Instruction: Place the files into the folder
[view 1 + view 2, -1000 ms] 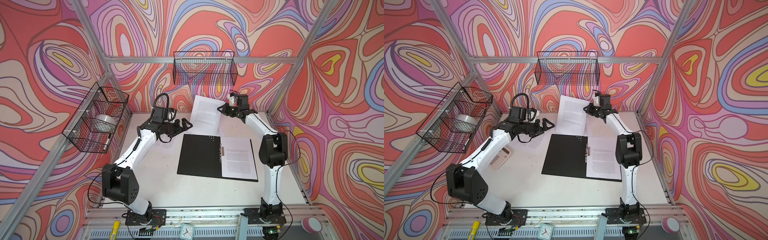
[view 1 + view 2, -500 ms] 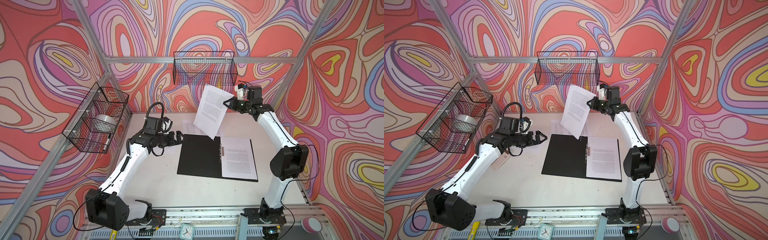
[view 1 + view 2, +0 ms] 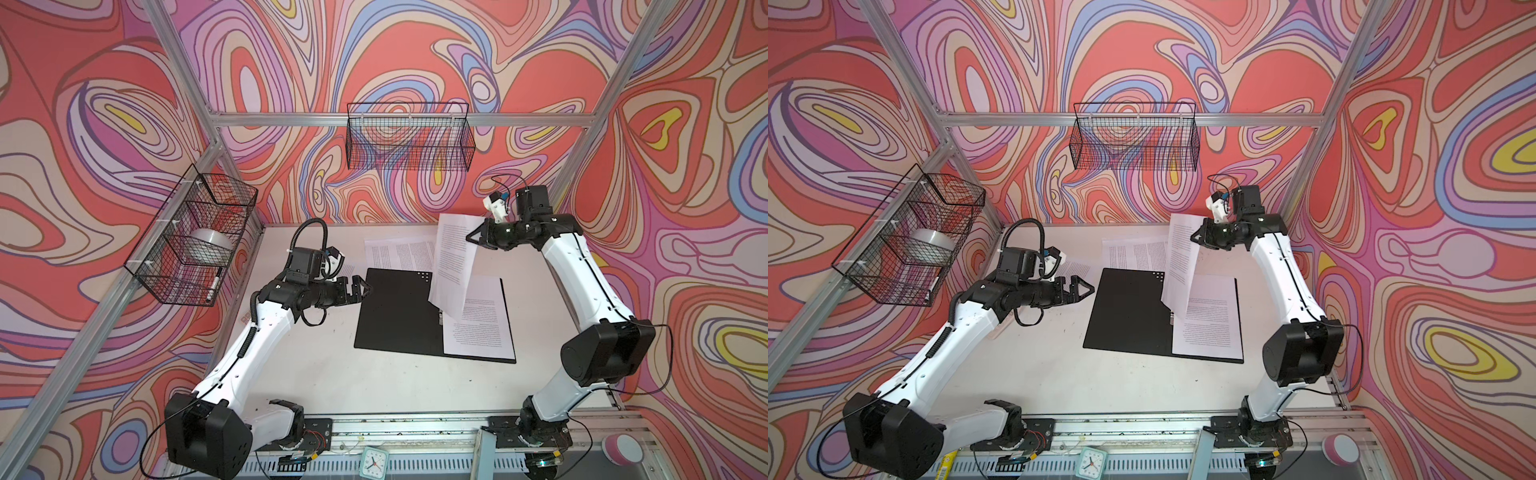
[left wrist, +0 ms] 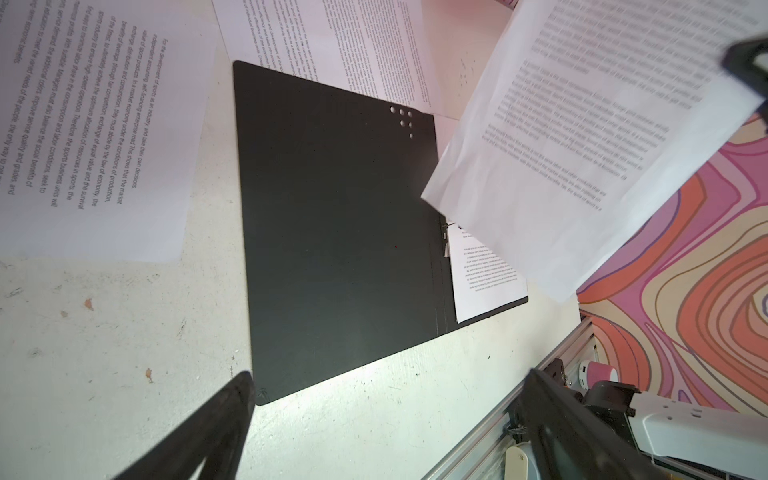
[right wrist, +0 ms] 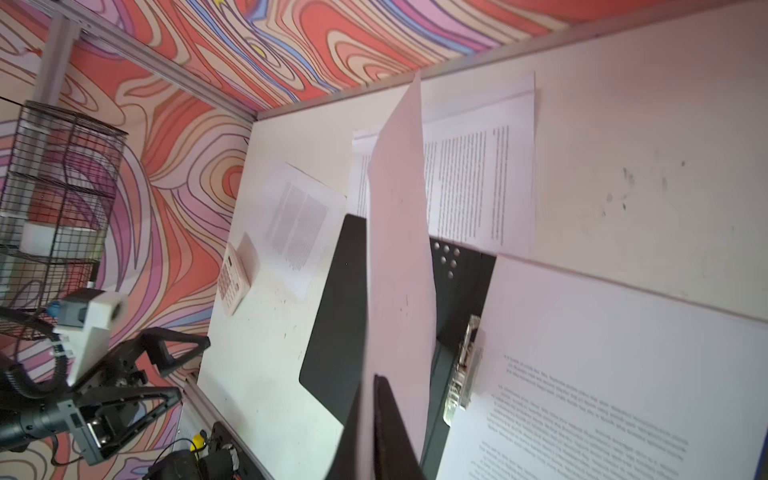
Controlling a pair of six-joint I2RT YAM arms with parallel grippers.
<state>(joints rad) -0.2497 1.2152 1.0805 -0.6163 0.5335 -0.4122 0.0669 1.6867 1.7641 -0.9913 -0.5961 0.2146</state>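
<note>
The folder [image 3: 399, 311] [image 3: 1129, 311] lies open on the table, black inside up, with one printed sheet [image 3: 478, 324] on its right half beside the metal clip [image 5: 463, 374]. My right gripper [image 3: 473, 239] [image 5: 374, 415] is shut on the edge of another of the files [image 3: 455, 262] [image 3: 1181, 257], which hangs over the folder's spine and right half. More files [image 3: 399, 251] lie flat behind the folder, and one sheet [image 4: 91, 124] lies to its left. Just left of the folder, above the table, my left gripper [image 3: 361, 286] [image 4: 386, 415] is open with nothing in it.
A beige calculator [image 5: 235, 278] lies near the left wall. Wire baskets hang on the back wall [image 3: 409, 137] and on the left wall [image 3: 195, 237]. A small clock [image 3: 374, 461] and a pink tape roll [image 3: 623, 446] sit at the front rail.
My right gripper has lifted the sheet off the back of the table and carried it forward over the folder. The left gripper has moved forward and down to the folder's left edge, staying open.
</note>
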